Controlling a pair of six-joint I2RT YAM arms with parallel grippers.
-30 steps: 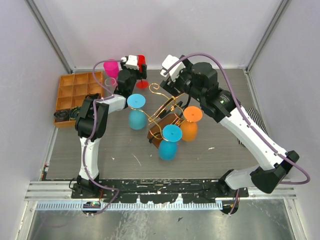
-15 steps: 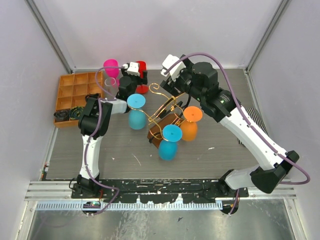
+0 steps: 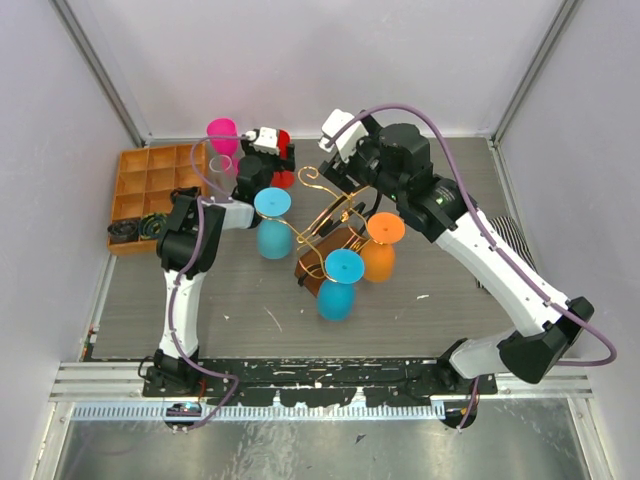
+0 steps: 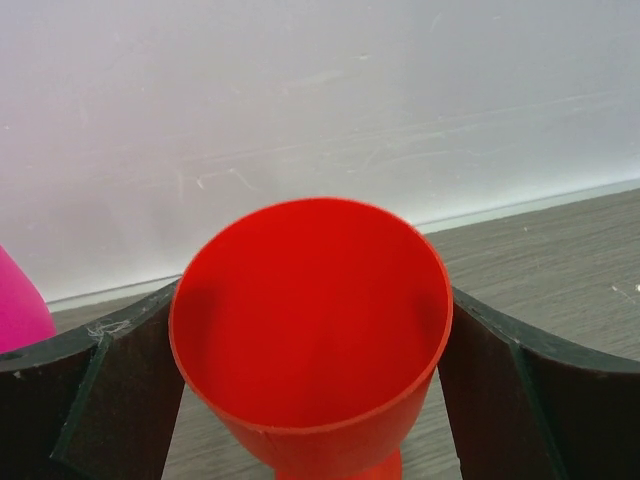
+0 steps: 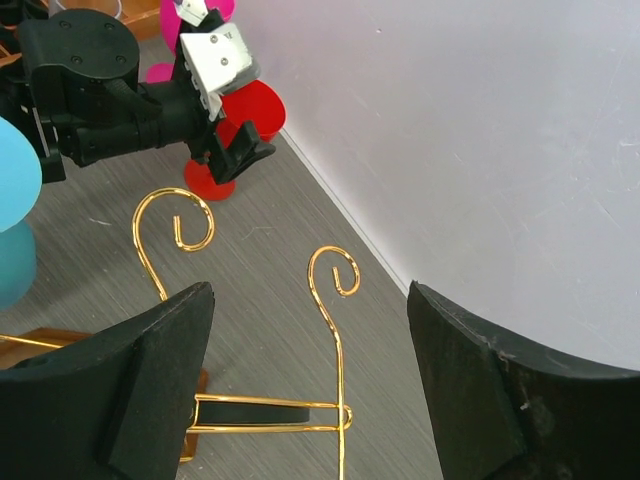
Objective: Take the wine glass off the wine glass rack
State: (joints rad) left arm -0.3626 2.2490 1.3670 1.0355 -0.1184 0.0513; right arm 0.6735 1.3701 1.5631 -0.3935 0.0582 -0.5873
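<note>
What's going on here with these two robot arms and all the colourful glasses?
They seem to be putting glasses onto a gold rack. The left tool is open, its jaws either side of a red glass, which stands upright on the table by the back wall, next to a pink glass. The right tool hovers open above the rack's bare hooks. Two blue glasses and an orange glass hang upside down on the rack.

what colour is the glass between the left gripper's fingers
The glass is red, clearest in the left wrist view.
</note>
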